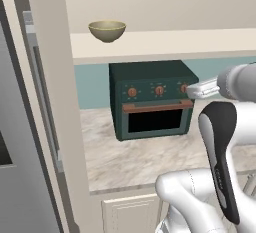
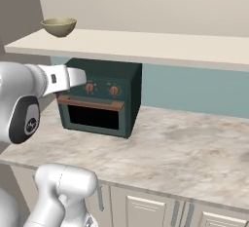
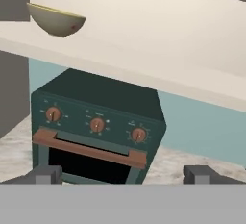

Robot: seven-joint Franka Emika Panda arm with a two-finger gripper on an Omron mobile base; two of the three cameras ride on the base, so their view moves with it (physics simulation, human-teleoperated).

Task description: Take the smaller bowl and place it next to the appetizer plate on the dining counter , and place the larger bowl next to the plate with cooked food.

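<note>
smaller bowl [image 2: 59, 26] upright on shelf [image 2: 146, 46] | oven [image 2: 99, 97] below on counter [image 2: 175, 148]

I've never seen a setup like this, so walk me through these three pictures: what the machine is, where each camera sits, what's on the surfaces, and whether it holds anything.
It is a white robot arm on a drivable base, in a rendered kitchen. Two pictures come from cameras on the base, behind the arm to its left and right. The third looks along the hand. There the tool shows two dark tips standing wide apart, open, with nothing between them. A dark green toaster oven stands on the marbled counter. Above it, a small olive-tan bowl sits on a pale shelf. The tool is level with the oven's front, well below the bowl.
</note>
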